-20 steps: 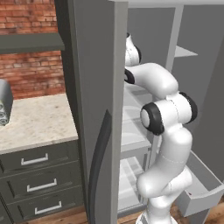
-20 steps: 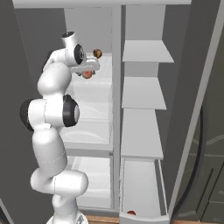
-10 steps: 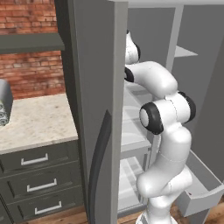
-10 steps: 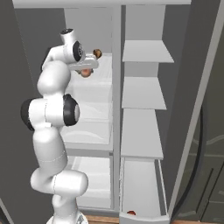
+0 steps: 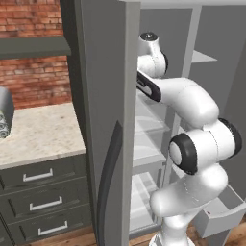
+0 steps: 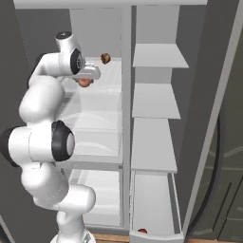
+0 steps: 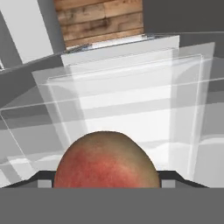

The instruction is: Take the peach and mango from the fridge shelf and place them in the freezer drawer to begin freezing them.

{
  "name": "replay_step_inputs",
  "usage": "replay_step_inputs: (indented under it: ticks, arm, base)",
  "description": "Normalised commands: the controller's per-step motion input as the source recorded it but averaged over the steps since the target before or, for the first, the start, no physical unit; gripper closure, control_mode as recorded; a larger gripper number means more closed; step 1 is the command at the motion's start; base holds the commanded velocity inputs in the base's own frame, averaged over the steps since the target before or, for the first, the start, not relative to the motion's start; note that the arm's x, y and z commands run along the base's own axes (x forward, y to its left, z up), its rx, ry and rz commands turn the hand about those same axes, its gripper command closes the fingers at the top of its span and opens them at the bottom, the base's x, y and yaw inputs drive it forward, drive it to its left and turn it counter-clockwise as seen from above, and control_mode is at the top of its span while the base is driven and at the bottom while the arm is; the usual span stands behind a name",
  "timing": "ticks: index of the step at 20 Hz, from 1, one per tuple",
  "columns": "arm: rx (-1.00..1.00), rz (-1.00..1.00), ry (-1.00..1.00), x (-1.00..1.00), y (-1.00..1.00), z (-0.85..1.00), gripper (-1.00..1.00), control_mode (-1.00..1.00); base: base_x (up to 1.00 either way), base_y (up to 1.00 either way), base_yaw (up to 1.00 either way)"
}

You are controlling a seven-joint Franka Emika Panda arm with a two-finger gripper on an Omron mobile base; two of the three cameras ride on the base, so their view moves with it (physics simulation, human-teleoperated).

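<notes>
Lifted off the fridge shelf (image 6: 111,76), peach (image 7: 106,162) in end effector (image 6: 85,81)

The pincer (image 6: 84,81) has moved back from the fridge shelf (image 6: 111,76) toward the robot, and it carries the peach (image 6: 84,82) with it. One second ago the peach was close under the mango (image 6: 106,58), near the front edge of the shelf. Now it hangs in front of the shelf's front edge, lower and further left of the mango. The upper arm has also turned a little, so the wrist is now nearer to the door side.
</notes>
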Motion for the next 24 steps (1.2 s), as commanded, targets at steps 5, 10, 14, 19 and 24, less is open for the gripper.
replay_step_inputs:
  ticks: [5,10,14,19,24]
  arm:
    - [0.15,0.00,-0.11,-1.00,-0.03,-0.26,1.00,-1.00]
    - [0.08,0.00,0.00,-0.94,0.00,-0.51,1.00,-1.00]
    - [0.00,0.00,0.15,-0.24,0.00,-0.48,1.00,-1.00]
    - [0.05,0.00,0.01,-0.51,-0.06,-0.15,1.00,1.00]
    - [0.00,0.00,0.00,0.00,0.00,0.00,1.00,1.00]
  base:
    - [0.00,0.00,0.00]
    - [0.00,0.00,0.00]
    - [0.00,0.00,0.00]
    - [-0.40,-0.18,-0.01]
    - [-0.93,-0.59,-0.19]
